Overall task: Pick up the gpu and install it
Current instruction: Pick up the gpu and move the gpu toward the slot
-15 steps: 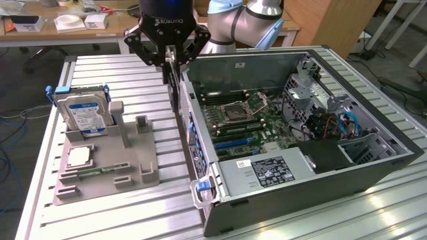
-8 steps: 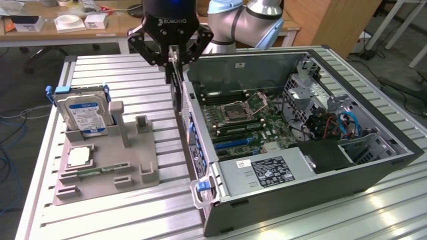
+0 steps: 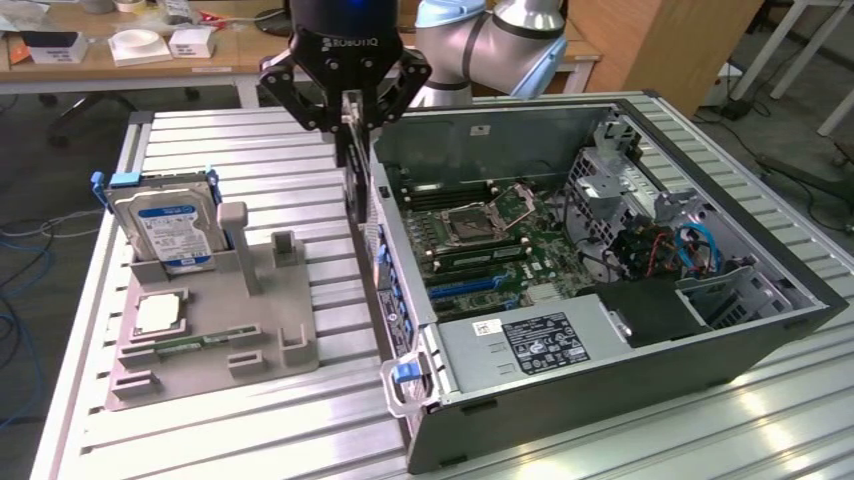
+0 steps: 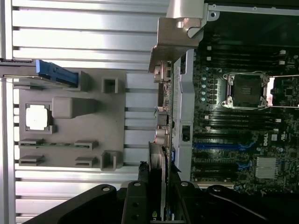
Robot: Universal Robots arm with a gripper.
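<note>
a: what's crowding the spot?

b: the open computer case (image 3: 747, 330) lies on its side on the slatted desk (image 3: 240, 140), with its motherboard (image 3: 494, 240) facing up, a bare cpu socket (image 3: 483, 215) in the middle and the power supply (image 3: 527, 340) at the near end. on the exterior view's left is a grey holder (image 3: 214, 340) with a hard drive (image 3: 167, 228) standing upright in it, a cpu chip (image 3: 158, 312) lying flat and a memory stick (image 3: 200, 343) in a low slot.

a: and the gpu?

b: the gpu (image 3: 355, 170) hangs edge-on, a thin dark vertical strip, over the case's wall on the side nearest the holder. that wall is right below it, and the holder is near on the other side.

a: how is the arm set?

b: the arm (image 3: 481, 40) comes in from behind the case, wrist pointing straight down. the end effector (image 3: 350, 115) is pinching the gpu's top edge, a finger flat on each face.

a: does the wrist view add anything?

b: looking down along the gpu (image 4: 158, 168), it shows the silver end bracket and its ports at the far end, lying along the case wall beside the motherboard (image 4: 243, 140) and its slots. the end effector (image 4: 158, 203) straddles the card. the hard drive (image 4: 53, 72) is edge-on there, and the cpu chip (image 4: 37, 116) sits in the holder (image 4: 112, 116).
</note>
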